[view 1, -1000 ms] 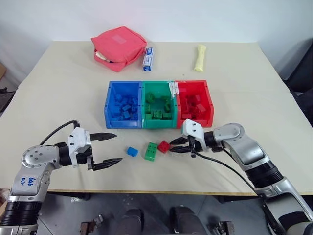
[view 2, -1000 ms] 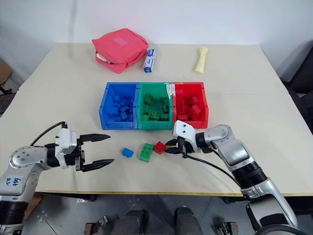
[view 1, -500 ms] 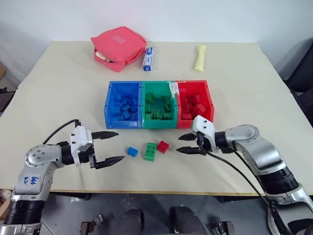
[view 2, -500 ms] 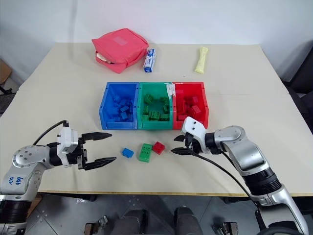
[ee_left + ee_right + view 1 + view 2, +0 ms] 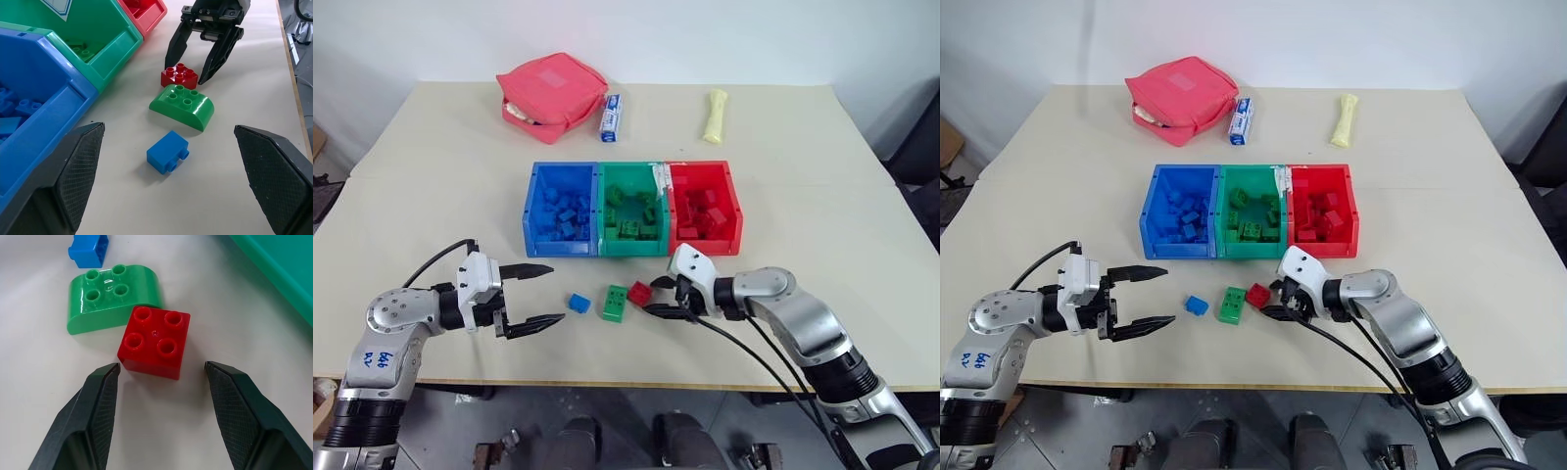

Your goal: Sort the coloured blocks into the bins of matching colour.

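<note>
Three loose blocks lie on the table in front of the bins: a small blue block [image 5: 578, 303], a longer green block [image 5: 615, 302] with a rounded end, and a square red block [image 5: 639, 291] touching it. My right gripper [image 5: 161, 366] is open and low over the table. Its fingertips [image 5: 105, 382] straddle the near edge of the red block [image 5: 155, 341] without gripping it. My left gripper [image 5: 536, 294] hangs open and empty, to the left of the blue block. The joined blue bin [image 5: 558, 243], green bin [image 5: 631, 246] and red bin [image 5: 710, 241] each hold several blocks of their own colour.
A pink zip pouch [image 5: 551, 95], a small blue-and-white box [image 5: 610, 117] and a pale yellow tube [image 5: 713, 116] lie at the far side of the table. The table's front edge runs just behind both grippers.
My right gripper was shut beside the red block. It opened and pulled away to the right, then came back with its fingers open around the block's near edge. The left gripper and blocks stayed put.
</note>
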Robot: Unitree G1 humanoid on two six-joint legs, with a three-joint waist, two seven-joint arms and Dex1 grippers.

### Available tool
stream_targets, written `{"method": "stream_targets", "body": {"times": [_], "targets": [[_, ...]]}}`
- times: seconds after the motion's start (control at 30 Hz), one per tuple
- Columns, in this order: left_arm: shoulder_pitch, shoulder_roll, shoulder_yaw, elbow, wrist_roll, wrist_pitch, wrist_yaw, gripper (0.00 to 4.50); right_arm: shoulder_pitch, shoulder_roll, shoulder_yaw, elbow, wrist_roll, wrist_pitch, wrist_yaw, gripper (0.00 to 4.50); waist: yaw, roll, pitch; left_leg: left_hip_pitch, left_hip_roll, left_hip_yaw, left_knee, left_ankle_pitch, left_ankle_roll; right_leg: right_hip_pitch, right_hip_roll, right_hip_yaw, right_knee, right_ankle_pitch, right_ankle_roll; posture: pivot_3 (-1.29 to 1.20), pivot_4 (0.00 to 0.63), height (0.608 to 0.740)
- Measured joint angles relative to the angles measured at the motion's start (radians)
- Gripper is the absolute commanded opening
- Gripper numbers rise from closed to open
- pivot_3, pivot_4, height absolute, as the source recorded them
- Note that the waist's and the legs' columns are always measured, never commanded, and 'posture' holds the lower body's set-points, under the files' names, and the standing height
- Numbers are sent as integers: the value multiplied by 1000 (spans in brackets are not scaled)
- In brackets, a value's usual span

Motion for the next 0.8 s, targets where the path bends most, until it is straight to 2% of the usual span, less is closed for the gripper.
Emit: {"method": "stream_targets", "body": {"times": [0.1, 0.2, 0.5, 0.6, 0.7, 0.8], "targets": [[0, 0, 0, -3, -7, 6, 0, 4500, 1, 25, 6, 13, -9, -16, -25, 2260, -6, 0, 0, 0, 0, 0, 0, 0, 0, 0, 0, 0, 0, 0, 0, 0, 150, 740], [1, 0, 0, -7, -14, 10, 1, 4500, 4, 27, 5, 13, -11, -19, -37, 1397, -13, 0, 0, 0, 0, 0, 0, 0, 0, 0, 0, 0, 0, 0, 0, 0, 150, 740], [-11, -9, -1, -7, -17, 15, 9, 4500, 51, 15, -65, -10, 42, -27, -33, 1401, -13, 0, 0, 0, 0, 0, 0, 0, 0, 0, 0, 0, 0, 0, 0, 0, 150, 740], [-50, -48, 3, -11, -48, 58, 52, 4500, 55, -34, -180, -63, 125, -26, 4, 1401, -10, 0, 0, 0, 0, 0, 1, 0, 0, 1, 0, 0, 0, 0, 0, 0, 150, 740], [-85, -86, 16, -51, -96, 115, 115, 4500, -25, -78, -322, -67, 192, 2, -6, 1401, -13, 0, 0, 1, 0, 0, 1, 0, 0, 1, 0, 0, 0, 0, 0, 0, 150, 740], [-106, -101, 26, -71, -116, 150, 158, 4500, -100, -96, -370, -25, 201, 11, -26, 1401, -20, 0, 0, 2, 1, 0, -1, 0, 0, 1, 1, 0, 1, 0, 0, 0, 150, 740]]}}
